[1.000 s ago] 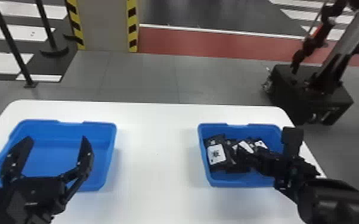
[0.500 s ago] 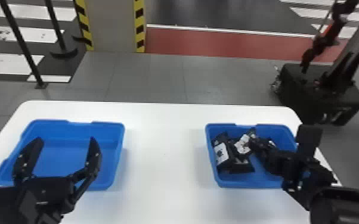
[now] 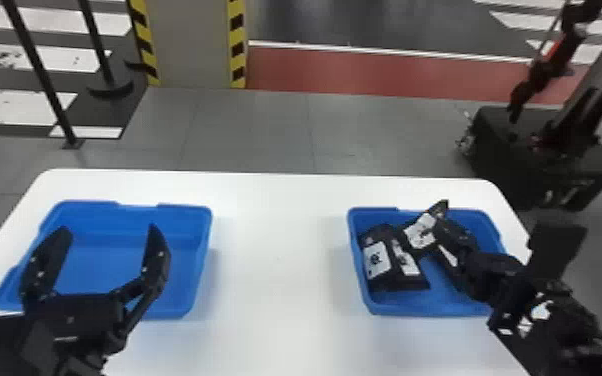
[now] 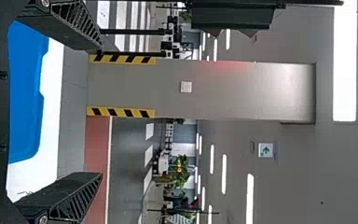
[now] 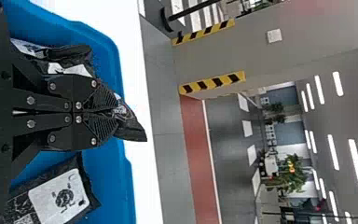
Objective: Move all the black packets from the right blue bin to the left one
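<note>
Jutting from right end effector (image 3: 440, 226); black packet (image 5: 133, 130)

Left gripper (image 3: 109, 231) spread, right gripper (image 3: 441, 226) clamped

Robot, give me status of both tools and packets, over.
Right tool shut on black packet, right bin. Left tool open near left bin. Other packets lie close beside.

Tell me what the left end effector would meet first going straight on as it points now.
The left end effector seems aimed over the left blue bin's far rim at the grey pillar with striped edges, though depth and clearance are hard to judge.
</note>
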You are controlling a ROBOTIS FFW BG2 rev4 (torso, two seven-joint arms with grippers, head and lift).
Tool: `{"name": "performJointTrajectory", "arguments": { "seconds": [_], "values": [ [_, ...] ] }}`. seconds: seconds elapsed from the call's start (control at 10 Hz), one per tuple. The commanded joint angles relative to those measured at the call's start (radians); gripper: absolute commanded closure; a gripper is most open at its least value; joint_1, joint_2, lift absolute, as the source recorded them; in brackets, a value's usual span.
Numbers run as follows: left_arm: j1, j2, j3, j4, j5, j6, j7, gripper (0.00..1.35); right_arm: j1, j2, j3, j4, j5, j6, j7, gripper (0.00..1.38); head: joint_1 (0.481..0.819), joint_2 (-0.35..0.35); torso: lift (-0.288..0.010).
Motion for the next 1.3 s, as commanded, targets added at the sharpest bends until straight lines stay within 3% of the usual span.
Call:
{"name": "performJointTrajectory", "arguments": {
  "seconds": [0.0, 0.1, 0.2, 0.5, 0.7, 0.8, 1.0, 1.2],
  "values": [
    [-0.003, 0.0, -0.007, 0.0, 0.036, -0.036, 0.0, 0.05, 0.077, 0.015, -0.006, -0.146, -0.005, -0.057, -0.022, 1.18, 0.695, -0.088, -0.11],
    [-0.003, -0.003, -0.013, 0.0, 0.081, -0.056, 0.0, 0.05, 0.106, 0.024, -0.008, -0.217, -0.032, -0.123, -0.034, 1.18, 0.695, -0.087, -0.11],
    [-0.007, -0.005, -0.024, 0.0, 0.138, -0.061, 0.0, 0.05, 0.099, 0.026, -0.006, -0.212, -0.123, -0.17, 0.0, 1.18, 0.695, -0.085, -0.11],
    [-0.022, 0.002, -0.073, 0.0, 0.263, -0.095, 0.0, 0.1, -0.009, 0.026, 0.055, -0.092, -0.302, -0.113, 0.193, 1.18, 0.695, -0.028, -0.11],
    [-0.042, 0.017, -0.111, -0.002, 0.311, -0.105, 0.0, 0.1, -0.144, 0.026, 0.1, 0.085, -0.354, -0.047, 0.392, 1.18, 0.695, 0.022, -0.11],
    [-0.052, 0.025, -0.127, 0.0, 0.335, -0.085, -0.008, 0.1, -0.183, 0.026, 0.135, 0.119, -0.377, -0.01, 0.446, 1.18, 0.695, 0.05, -0.11],
    [-0.071, 0.035, -0.13, -0.012, 0.386, 0.033, -0.063, 0.11, -0.2, 0.041, 0.179, 0.097, -0.422, 0.068, 0.489, 1.18, 0.695, 0.092, -0.11],
    [-0.088, 0.041, -0.144, -0.015, 0.405, 0.07, -0.077, 0.15, -0.23, 0.05, 0.21, 0.099, -0.433, 0.125, 0.531, 1.18, 0.695, 0.11, -0.11]
  ]
}}
